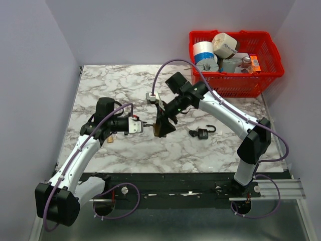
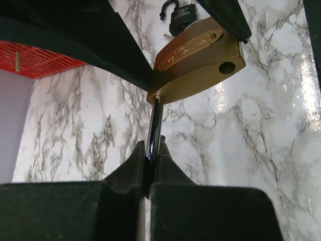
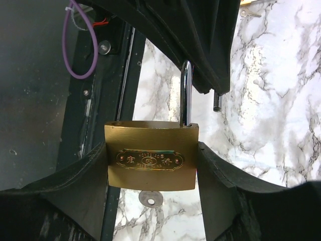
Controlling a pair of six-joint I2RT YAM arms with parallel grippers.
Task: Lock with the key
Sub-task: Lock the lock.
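Note:
My right gripper is shut on a brass padlock and holds it by its sides above the table; both also show in the top view, the gripper and the padlock. My left gripper is shut on the padlock's chrome shackle. The shackle is open: one leg sits in the body and the other hole is empty. A round metal key head shows under the padlock. A small dark bunch of keys lies on the table.
A black padlock with an open shackle lies on the marble right of the grippers, also in the left wrist view. A red basket of objects stands at the back right. A small brass item lies by the left arm.

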